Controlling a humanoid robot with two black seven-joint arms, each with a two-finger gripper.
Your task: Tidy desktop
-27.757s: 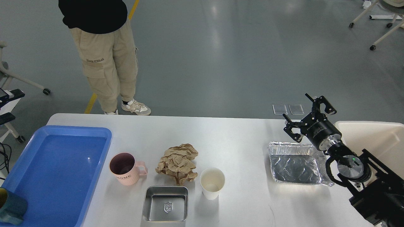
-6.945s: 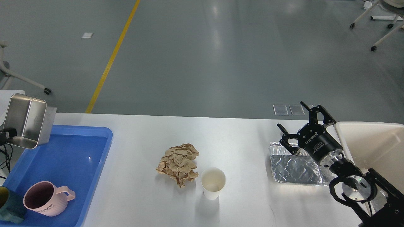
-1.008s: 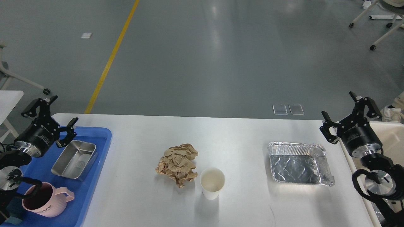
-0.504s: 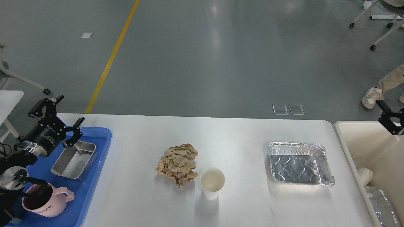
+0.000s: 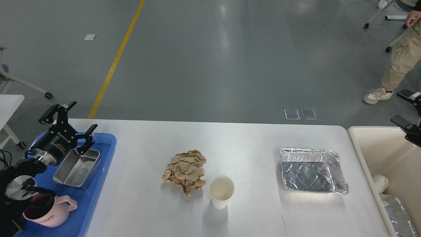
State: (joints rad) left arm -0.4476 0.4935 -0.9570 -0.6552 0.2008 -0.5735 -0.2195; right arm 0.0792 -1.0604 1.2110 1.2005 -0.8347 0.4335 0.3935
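Left hand (image 5: 70, 124) raised at left, fingers spread, empty. Right hand (image 5: 408, 112) at right edge, cropped, state unclear.

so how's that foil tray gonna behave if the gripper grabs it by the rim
The foil tray looks thin and already crinkled along its rim, so it would probably bend or crush under a firm pinch. It appears empty, so likely very light. On the smooth desktop it may slide when nudged.

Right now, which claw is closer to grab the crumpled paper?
Probably the left claw: it hangs open over the blue tray, nearer the crumpled paper. The right claw is mostly out of view beyond the cream bin.
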